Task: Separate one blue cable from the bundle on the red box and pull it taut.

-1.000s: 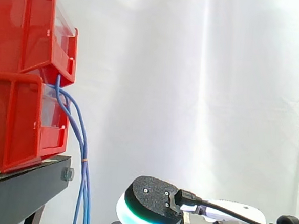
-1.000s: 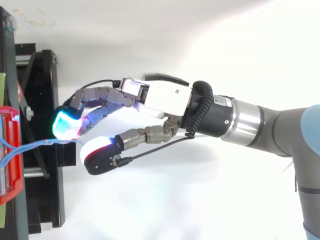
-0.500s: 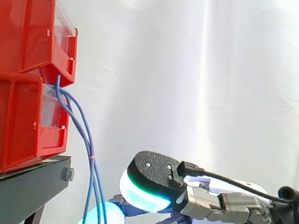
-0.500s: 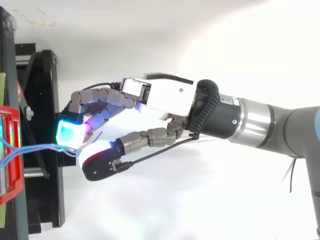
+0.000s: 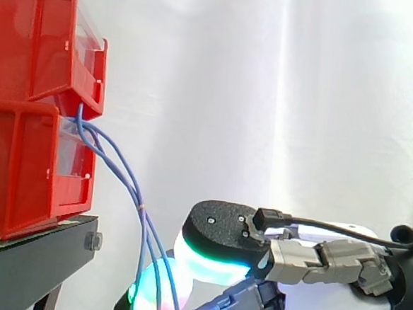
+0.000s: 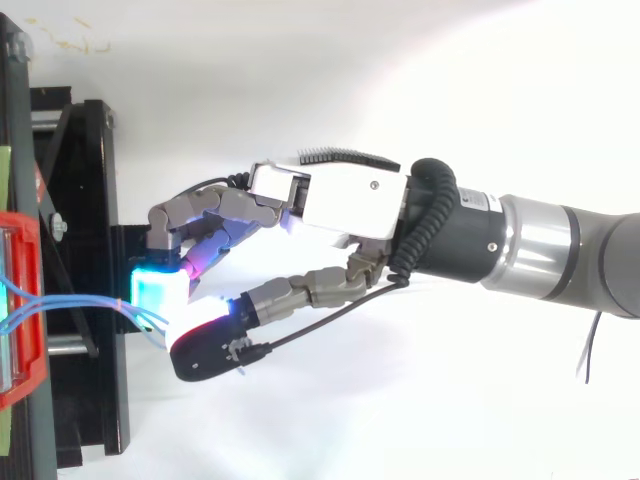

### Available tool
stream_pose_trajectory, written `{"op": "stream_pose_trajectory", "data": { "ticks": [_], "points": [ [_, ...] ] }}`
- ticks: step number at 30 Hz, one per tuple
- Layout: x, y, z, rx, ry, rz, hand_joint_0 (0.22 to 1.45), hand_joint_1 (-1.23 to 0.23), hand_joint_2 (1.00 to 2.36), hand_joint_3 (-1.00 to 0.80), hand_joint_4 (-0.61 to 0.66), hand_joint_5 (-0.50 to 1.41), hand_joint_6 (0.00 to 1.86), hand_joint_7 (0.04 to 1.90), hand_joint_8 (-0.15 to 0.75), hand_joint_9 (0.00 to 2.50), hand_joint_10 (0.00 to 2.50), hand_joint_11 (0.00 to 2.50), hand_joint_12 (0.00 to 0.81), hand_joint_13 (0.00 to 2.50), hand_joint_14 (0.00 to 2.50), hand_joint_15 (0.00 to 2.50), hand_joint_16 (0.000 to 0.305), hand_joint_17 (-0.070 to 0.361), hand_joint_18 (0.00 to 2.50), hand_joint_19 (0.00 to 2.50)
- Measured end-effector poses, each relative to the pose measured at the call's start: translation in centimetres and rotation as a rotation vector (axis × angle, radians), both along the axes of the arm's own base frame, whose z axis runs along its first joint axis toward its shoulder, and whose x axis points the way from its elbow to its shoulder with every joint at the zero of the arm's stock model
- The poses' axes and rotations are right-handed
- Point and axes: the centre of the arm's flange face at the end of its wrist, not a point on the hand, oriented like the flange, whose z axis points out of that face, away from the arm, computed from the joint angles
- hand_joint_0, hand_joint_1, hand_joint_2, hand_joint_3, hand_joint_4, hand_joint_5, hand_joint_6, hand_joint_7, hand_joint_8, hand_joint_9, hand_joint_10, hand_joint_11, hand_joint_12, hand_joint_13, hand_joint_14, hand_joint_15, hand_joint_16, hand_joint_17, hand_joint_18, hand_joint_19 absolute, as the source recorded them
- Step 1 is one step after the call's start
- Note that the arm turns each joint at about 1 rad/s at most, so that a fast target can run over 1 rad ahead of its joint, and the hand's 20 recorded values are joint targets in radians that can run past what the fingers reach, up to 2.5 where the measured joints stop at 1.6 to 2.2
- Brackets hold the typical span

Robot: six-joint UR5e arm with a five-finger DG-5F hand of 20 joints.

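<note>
Holds the blue cables (image 5: 140, 206) pinched between the thumb and fingers of the hand (image 6: 340, 200), low down beside the black stand (image 5: 36, 264) and below the red boxes (image 5: 20, 177), most likely to lean them away from the box and tighten one.

Left: an upper bin (image 5: 37, 37) sits on a lower bin (image 5: 21, 170), on a stand (image 5: 29, 263) — cables (image 5: 140, 206) slant from between them down and right into the hand's (image 6: 340, 195) pinch, before the curtain (image 5: 281, 96).

Lab test rig: white curtain (image 5: 267, 95), red bins (image 5: 25, 114), black stand (image 5: 29, 263)
</note>
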Motion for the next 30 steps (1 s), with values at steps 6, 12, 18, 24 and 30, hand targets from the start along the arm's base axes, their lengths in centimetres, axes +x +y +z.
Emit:
{"op": "stream_pose_trajectory", "data": {
  "ticks": [6, 12, 18, 24, 30],
  "points": [
    [0.1, 0.0, 0.7, 0.003, -0.01, 0.0, 0.54, -0.63, 1.0, -0.46, 0.22, -0.08, 0.72, 1.18, 0.356, 0.89, 0.01, 0.38, 0.378, 0.57, 0.01, 0.17, 0.047, 0.107, 0.61, 0.34],
    [0.1, 0.0, 2.6, 0.006, -0.035, -0.002, 0.54, -0.62, 1.0, -0.46, 0.21, -0.07, 0.71, 1.2, 0.36, 0.91, 0.01, 0.39, 0.379, 0.59, 0.01, 0.18, 0.047, 0.106, 0.64, 0.35],
    [0.0, 0.0, 3.3, 0.009, -0.04, -0.004, 0.54, -0.72, 1.0, -0.47, 0.22, -0.07, 0.73, 1.22, 0.367, 0.99, 0.01, 0.41, 0.379, 0.65, 0.01, 0.2, 0.046, 0.104, 0.71, 0.36],
    [0.0, 0.2, 3.8, 0.016, -0.046, -0.002, 0.51, -0.75, 1.0, -0.5, 0.22, -0.06, 0.74, 1.23, 0.383, 1.05, 0.01, 0.43, 0.397, 0.71, 0.01, 0.22, 0.048, 0.108, 0.78, 0.37],
    [-0.1, 0.4, 4.8, 0.018, -0.058, -0.001, 0.49, -0.73, 1.0, -0.5, 0.21, -0.05, 0.74, 1.19, 0.39, 1.08, 0.01, 0.42, 0.402, 0.76, 0.01, 0.23, 0.05, 0.112, 0.83, 0.38]
  ]
}}
